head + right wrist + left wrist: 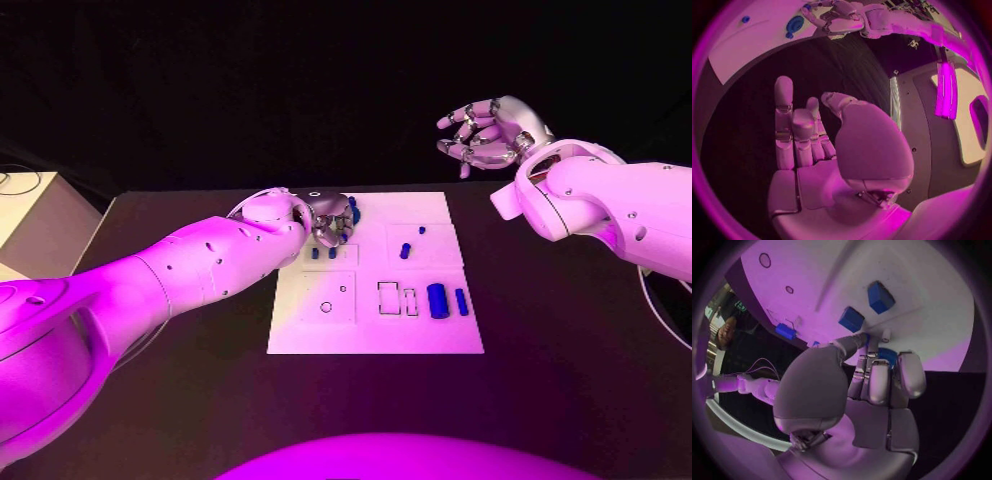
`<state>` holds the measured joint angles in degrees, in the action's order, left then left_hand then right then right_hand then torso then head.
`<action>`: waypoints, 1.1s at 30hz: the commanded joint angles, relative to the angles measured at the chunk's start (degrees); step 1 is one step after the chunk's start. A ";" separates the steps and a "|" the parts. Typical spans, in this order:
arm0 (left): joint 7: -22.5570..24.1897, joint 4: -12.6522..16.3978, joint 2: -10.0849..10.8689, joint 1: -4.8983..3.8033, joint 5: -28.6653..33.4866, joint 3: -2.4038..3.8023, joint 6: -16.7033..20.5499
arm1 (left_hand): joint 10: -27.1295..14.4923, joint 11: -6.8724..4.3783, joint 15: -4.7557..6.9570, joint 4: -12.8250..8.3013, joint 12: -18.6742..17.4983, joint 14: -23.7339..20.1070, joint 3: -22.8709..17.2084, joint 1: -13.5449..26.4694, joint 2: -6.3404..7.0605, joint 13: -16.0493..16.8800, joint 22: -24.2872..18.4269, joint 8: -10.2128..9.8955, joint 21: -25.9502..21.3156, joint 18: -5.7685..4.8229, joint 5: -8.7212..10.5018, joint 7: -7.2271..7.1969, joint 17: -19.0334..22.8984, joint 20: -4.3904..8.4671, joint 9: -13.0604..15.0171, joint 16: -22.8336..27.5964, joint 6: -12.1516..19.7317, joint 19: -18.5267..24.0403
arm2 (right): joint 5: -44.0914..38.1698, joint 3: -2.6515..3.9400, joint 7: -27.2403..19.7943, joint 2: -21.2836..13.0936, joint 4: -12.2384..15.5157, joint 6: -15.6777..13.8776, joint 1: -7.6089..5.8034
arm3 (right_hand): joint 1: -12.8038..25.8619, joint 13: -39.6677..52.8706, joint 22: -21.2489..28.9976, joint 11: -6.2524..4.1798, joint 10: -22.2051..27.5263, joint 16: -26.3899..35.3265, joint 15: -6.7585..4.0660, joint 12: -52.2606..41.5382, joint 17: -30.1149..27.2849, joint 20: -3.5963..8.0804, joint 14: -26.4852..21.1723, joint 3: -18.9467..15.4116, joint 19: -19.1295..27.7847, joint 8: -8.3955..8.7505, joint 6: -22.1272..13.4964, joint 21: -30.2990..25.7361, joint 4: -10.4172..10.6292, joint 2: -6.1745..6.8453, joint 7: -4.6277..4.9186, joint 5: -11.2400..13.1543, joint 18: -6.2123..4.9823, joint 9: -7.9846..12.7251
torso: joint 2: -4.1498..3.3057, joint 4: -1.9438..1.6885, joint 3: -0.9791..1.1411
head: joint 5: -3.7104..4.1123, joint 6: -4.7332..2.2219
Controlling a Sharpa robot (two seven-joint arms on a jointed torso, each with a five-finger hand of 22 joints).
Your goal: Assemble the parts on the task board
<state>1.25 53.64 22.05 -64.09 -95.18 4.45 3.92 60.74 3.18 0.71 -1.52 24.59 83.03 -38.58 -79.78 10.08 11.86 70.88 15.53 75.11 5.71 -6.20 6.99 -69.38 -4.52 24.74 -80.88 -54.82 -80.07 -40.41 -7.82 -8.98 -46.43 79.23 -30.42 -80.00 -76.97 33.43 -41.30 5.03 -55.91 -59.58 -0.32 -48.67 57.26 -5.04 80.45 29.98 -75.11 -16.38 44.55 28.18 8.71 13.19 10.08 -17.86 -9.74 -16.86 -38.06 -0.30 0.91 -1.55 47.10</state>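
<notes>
The white task board (368, 335) lies in the middle of the table. My left hand (325, 215) is down on its far left part, fingers curled over a small blue piece; a round blue part (795, 23) lies flat on the board beside my left hand (839, 20). Whether the fingers grip the small piece is hidden. Two small blue pegs (323, 253) stand just in front of this hand, seen closer as two blue blocks (851, 319). My right hand (490, 132) hangs in the air beyond the board's far right corner, fingers apart, holding nothing.
A thick blue cylinder (437, 300) and a thinner blue rod (462, 301) lie at the board's right edge beside outlined slots (389, 298). A small blue piece (405, 250) sits near the board's middle. A pale box (36, 220) stands at the table's left.
</notes>
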 commanded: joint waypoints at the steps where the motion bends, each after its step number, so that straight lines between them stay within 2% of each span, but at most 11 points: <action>1: 0.52 0.13 -0.05 0.07 -0.20 -0.07 0.88 | -0.16 0.31 0.05 -0.47 -0.48 0.07 -0.22 0.29 -0.54 0.03 0.11 -0.57 0.33 -1.14 0.08 0.57 0.00 0.04 -0.09 -0.22 -0.08 -0.28 | -0.43 0.02 -0.46 0.06 0.12 0.22 -0.03 | 0.72 -0.09 0.08 -0.40 -0.15 -0.30 0.00 0.17 0.05 -0.18 0.49 0.16 -0.37 -0.35 0.12 -0.27 0.01 -0.06 -0.09 -0.26 -0.70 -0.05 | -0.01 0.01 -0.01 | 0.03 -0.12; 9: 1.65 0.87 0.48 0.11 0.81 -0.06 4.17 | -0.31 0.72 -0.31 -0.69 -1.59 0.14 -0.86 0.64 -0.57 -0.14 0.57 -0.94 0.70 -1.22 -0.05 0.92 -0.11 -0.26 -0.12 -0.37 -0.09 -0.44 | -0.43 0.02 -0.48 0.07 0.13 0.27 -0.03 | 0.72 -0.09 0.08 -0.40 -0.15 -0.30 0.00 0.17 0.05 -0.18 0.49 0.16 -0.37 -0.35 0.12 -0.27 0.01 -0.06 -0.09 -0.26 -0.70 -0.05 | 0.00 -0.01 -0.01 | 0.07 -0.27; 16: 2.45 3.62 2.15 0.14 3.09 0.05 5.76 | -0.10 0.86 -0.45 -0.76 -2.16 0.19 -1.12 0.87 -0.57 -0.23 0.84 -0.97 0.93 -1.26 -0.05 1.03 -0.13 -0.36 -0.06 -0.43 -0.35 -0.56 | -0.43 0.02 -0.51 0.05 0.09 0.34 -0.03 | 0.72 -0.09 0.08 -0.40 -0.15 -0.30 0.00 0.17 0.05 -0.18 0.49 0.16 -0.37 -0.35 0.12 -0.27 0.01 -0.06 -0.09 -0.26 -0.70 -0.05 | 0.00 0.02 -0.02 | 0.05 -0.38; 18: 2.48 4.68 2.84 0.14 3.80 0.27 5.77 | -0.06 0.87 -0.46 -0.76 -2.21 0.19 -1.14 0.90 -0.57 -0.24 0.81 -0.97 0.91 -1.25 -0.05 1.04 -0.12 -0.37 -0.05 -0.43 -0.38 -0.54 | -0.43 0.02 -0.51 0.00 0.08 0.35 -0.03 | 0.72 -0.09 0.08 -0.40 -0.15 -0.30 0.00 0.17 0.05 -0.18 0.49 0.16 -0.37 -0.35 0.12 -0.27 0.01 -0.06 -0.09 -0.26 -0.70 -0.05 | 0.04 0.00 0.00 | 0.08 -0.38; 24: 1.97 7.58 5.35 0.13 5.56 1.57 4.02 | 0.16 0.93 -0.52 -0.76 -2.54 0.17 -1.18 1.14 -0.48 -0.29 0.79 -1.00 0.91 -1.24 0.02 1.09 -0.04 -0.44 -0.01 -0.42 -0.52 -0.52 | -0.43 0.02 -0.50 -0.19 0.04 0.34 -0.03 | 0.72 -0.09 0.08 -0.40 -0.15 -0.30 0.00 0.17 0.05 -0.18 0.49 0.16 -0.37 -0.35 0.12 -0.27 0.01 -0.06 -0.09 -0.26 -0.70 -0.05 | 0.12 -0.13 0.02 | 0.19 -0.40; 28: 1.42 8.61 6.84 0.11 6.15 1.95 2.41 | 0.27 0.95 -0.55 -0.72 -2.67 0.17 -1.16 1.27 -0.45 -0.30 0.80 -1.00 0.92 -1.24 0.06 1.10 -0.03 -0.47 0.01 -0.43 -0.58 -0.51 | -0.43 0.02 -0.49 -0.33 0.03 0.32 -0.03 | 0.72 -0.09 0.08 -0.40 -0.15 -0.30 0.00 0.17 0.05 -0.18 0.49 0.16 -0.37 -0.35 0.12 -0.27 0.01 -0.06 -0.09 -0.26 -0.70 -0.05 | 0.15 -0.25 0.03 | 0.24 -0.36; 33: 0.82 8.43 7.89 0.12 6.44 2.12 0.89 | 0.52 0.96 -0.57 -0.66 -2.96 0.12 -1.10 1.55 -0.37 -0.33 0.69 -1.03 0.84 -1.21 0.15 1.10 0.10 -0.53 0.06 -0.40 -0.71 -0.42 | -0.43 0.02 -0.49 -0.44 0.05 0.29 -0.03 | 0.72 -0.09 0.08 -0.40 -0.15 -0.30 0.00 0.17 0.05 -0.18 0.49 0.16 -0.37 -0.35 0.12 -0.27 0.01 -0.06 -0.09 -0.26 -0.70 -0.05 | 0.20 -0.40 0.00 | 0.35 -0.31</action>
<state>2.51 62.08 29.91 -63.96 -90.12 6.50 7.08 61.03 4.12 0.51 -2.30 21.77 83.22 -39.36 -78.68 9.81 11.63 71.62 14.64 75.81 4.79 -6.20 7.99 -69.33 -4.72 24.76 -81.10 -55.19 -80.27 -40.41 -7.82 -8.98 -46.83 79.21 -30.41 -80.01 -76.76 33.44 -41.31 5.14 -56.01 -59.58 -0.32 -48.67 57.23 -5.04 80.45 29.98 -75.10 -16.38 44.55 28.18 8.71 12.97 10.08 -17.86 -9.74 -16.86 -37.89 -0.55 0.92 -1.29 46.75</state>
